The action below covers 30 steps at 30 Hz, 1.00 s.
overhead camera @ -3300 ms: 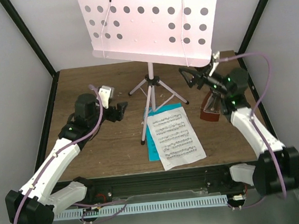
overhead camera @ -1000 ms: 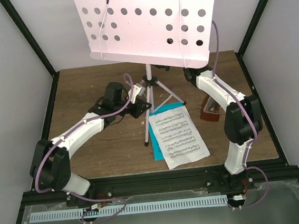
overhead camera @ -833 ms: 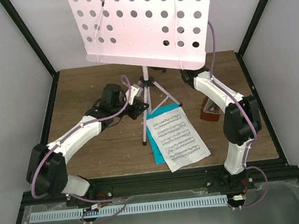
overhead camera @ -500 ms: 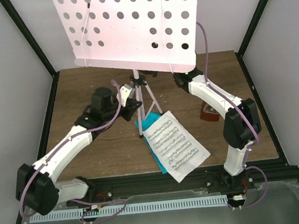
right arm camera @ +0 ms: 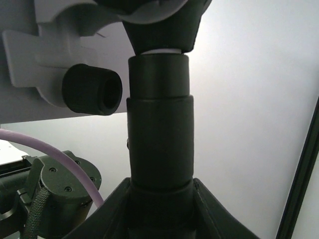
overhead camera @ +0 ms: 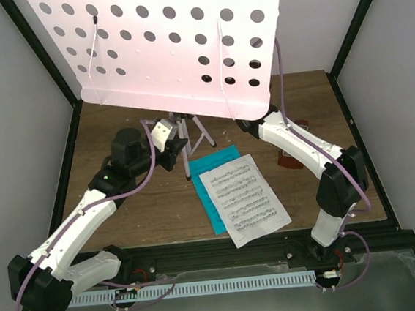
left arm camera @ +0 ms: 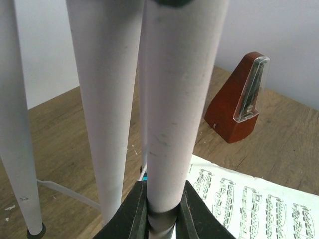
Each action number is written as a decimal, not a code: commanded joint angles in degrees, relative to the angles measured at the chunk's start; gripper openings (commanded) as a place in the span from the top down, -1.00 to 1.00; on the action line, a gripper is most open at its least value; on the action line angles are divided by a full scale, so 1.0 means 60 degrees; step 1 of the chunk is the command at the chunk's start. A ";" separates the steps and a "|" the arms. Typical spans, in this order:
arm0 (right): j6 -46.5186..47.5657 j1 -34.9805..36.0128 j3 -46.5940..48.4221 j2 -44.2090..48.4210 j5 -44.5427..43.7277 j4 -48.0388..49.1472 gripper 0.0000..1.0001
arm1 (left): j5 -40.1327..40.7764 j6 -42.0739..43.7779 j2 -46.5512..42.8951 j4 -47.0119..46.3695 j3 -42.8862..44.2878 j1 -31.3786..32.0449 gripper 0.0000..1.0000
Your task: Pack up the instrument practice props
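Note:
The pale pink music stand leans left, and its hole-dotted desk [overhead camera: 175, 48] fills the top of the overhead view. My left gripper [overhead camera: 175, 149] is shut on the stand's lower pole [left arm camera: 172, 99], with the legs [left arm camera: 102, 99] close beside it. My right gripper [right arm camera: 160, 199] is shut on the black collar [right arm camera: 160, 144] just under the desk; from overhead the desk hides it. A white music sheet [overhead camera: 243, 200] lies on a cyan one [overhead camera: 212, 184] on the table. The brown metronome [left arm camera: 239, 107] stands upright to the right, half hidden behind my right arm [overhead camera: 294, 143].
Black frame posts [overhead camera: 36, 51] and pale walls close in the wooden table [overhead camera: 115, 113] on the left, the right and behind. The stand's black clamp knob [right arm camera: 92, 89] juts out left of the collar. A metal rail [overhead camera: 205, 284] runs along the near edge.
The stand has swung left and its desk has come nearer the overhead camera. The legs now sit closer together. The sheets have shifted and turned slightly. Both grips have held.

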State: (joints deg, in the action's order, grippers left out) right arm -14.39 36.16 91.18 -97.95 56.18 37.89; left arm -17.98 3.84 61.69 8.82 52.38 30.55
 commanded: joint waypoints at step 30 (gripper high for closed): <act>-0.1721 0.1264 -0.4357 0.1185 -0.3977 0.3794 0.99 | 0.0701 -0.2531 -0.3939 -0.0342 -0.2484 -0.0152 1.00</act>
State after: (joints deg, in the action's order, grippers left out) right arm -27.09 43.11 66.19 -92.62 32.10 54.37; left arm -15.62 -3.05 38.79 19.09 36.73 30.70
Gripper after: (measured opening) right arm 0.259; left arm 0.112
